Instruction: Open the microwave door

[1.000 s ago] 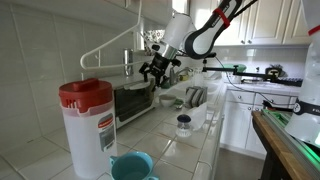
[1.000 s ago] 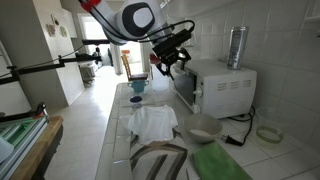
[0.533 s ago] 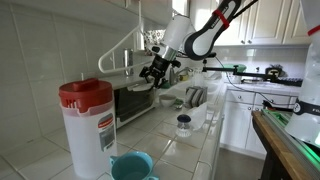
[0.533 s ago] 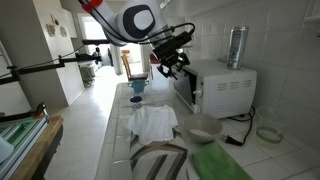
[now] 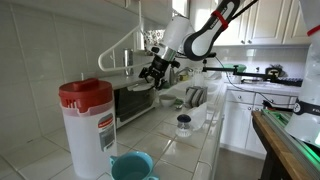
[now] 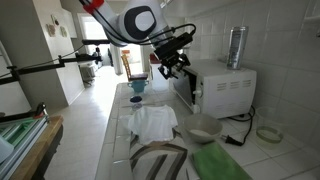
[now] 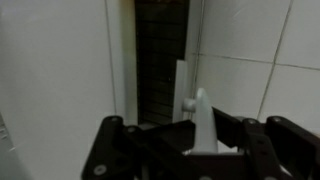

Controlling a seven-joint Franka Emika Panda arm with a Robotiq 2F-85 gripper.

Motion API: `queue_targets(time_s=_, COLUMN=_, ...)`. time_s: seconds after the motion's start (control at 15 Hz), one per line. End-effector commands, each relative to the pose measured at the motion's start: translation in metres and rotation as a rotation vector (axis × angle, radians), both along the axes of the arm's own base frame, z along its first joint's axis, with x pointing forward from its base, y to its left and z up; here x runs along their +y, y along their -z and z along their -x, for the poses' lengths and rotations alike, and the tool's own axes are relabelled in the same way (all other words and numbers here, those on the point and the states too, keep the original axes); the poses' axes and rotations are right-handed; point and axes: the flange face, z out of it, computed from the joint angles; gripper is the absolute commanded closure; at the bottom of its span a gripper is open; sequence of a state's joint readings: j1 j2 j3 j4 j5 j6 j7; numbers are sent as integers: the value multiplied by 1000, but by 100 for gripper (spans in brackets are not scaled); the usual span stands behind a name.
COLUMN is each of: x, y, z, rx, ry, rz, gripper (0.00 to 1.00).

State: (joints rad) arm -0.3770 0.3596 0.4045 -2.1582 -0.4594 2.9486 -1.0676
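CHANGE: fingers (image 7: 112, 142) have just clenched on the handle (image 7: 201, 118) (wrist view, centre) | LOCATION: microwave door (image 6: 185, 90) partly open; microwave (image 6: 222, 86) right of centre in an exterior view | MEANING: grasp looks secured; pull-down can start

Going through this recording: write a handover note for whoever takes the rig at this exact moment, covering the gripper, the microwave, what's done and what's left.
Gripper: shut on the door handle, at the top edge of the microwave door.
Microwave: sits on the tiled counter. Both exterior views show the door tilted out and partly open.
Done: reach and grasp of the handle.
Left: pull the handle to swing the door open, then release.
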Motion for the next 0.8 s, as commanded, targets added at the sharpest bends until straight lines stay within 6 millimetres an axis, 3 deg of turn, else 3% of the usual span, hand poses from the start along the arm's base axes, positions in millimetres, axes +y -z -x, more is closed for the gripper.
queue_targets(time_s=0.0, x=5, y=0, z=6, rx=1, ry=-54, rz=4, gripper=96)
queue_targets(time_s=0.27, x=11, y=1, z=17, rx=24, ry=-53, rz=-5, gripper=96)
queue_targets(time_s=0.73, x=1, y=-4, z=31, rx=-35, ry=-70, rz=67, gripper=96)
